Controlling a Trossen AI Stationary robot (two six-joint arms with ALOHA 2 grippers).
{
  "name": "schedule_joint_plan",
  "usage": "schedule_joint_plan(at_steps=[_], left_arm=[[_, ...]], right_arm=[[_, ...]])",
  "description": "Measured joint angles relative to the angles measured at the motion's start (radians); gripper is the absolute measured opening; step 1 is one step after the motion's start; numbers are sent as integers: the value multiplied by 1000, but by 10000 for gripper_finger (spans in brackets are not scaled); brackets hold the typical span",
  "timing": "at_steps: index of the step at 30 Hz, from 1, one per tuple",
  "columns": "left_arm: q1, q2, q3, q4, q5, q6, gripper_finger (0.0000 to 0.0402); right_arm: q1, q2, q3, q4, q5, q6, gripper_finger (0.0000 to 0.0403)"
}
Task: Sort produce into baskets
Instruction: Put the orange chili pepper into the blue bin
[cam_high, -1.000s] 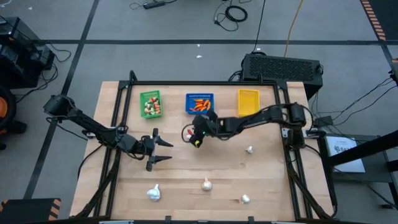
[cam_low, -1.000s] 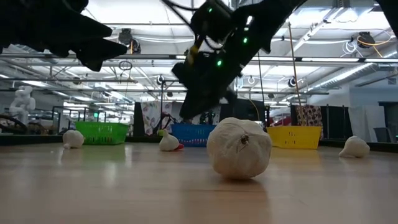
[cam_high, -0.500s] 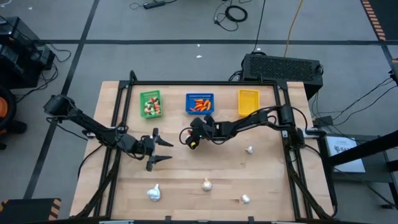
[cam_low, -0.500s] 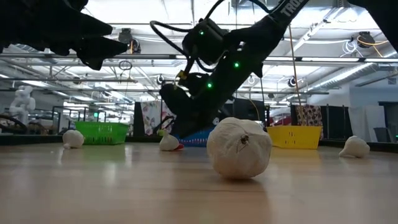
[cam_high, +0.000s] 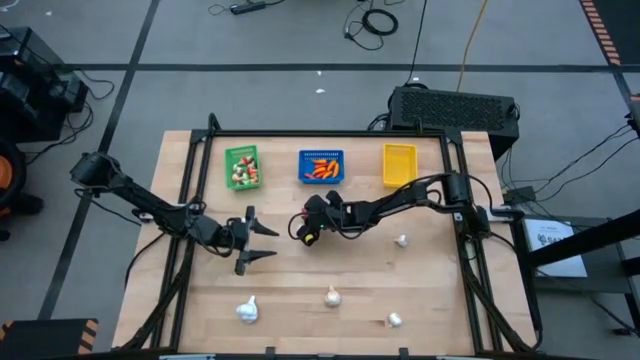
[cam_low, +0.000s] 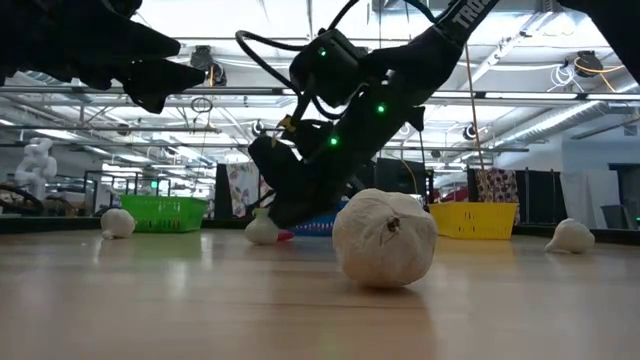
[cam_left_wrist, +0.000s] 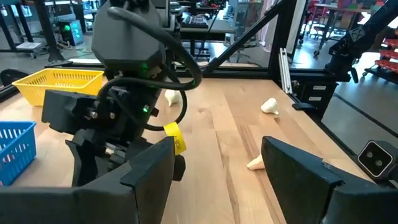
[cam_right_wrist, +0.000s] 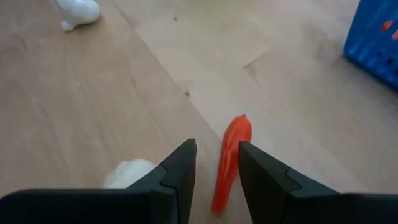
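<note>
One slim red-orange pepper piece (cam_right_wrist: 231, 158) lies flat on the wood table (cam_high: 420, 290), between the fingers of the right gripper (cam_high: 305, 230). It is glossy, tapered, a little curved. The claw is apart, not clamped: the piece sits closer to one finger, with bare wood showing on the other side. This spot is mid-table, in front of the blue basket (cam_high: 321, 166) and near it.

Five white garlic bulbs counted, lumpy with a short tip:
- one bulb (cam_right_wrist: 127, 174) just beside the right gripper, not touching the pepper
- one near the table's right side (cam_high: 401, 240)
- three along the front: left (cam_high: 247, 310), middle (cam_high: 333, 296), right (cam_high: 395, 320)

The middle front one fills the low view (cam_low: 385, 238).

Three baskets in a row at the back edge, apart from each other:
- green basket (cam_high: 242, 167), with mixed green, tan and red bits
- blue basket, with red and orange pieces
- yellow basket (cam_high: 399, 164)

Two arms. The right one reaches across from the right side, low over the table. The left gripper (cam_high: 255, 243) is left of centre, claw spread wide with nothing in it, well apart from the pepper. Black box (cam_high: 455, 108) behind the table.
</note>
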Motion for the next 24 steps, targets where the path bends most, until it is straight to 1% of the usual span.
schedule_joint_plan(at_steps=[18,24], left_arm=[[0,0,0,0,0,0,248],[0,0,0,0,0,0,248]], right_arm=[[3,29,0,-6,4,5,112],[10,29,0,-12,55,-58,108]])
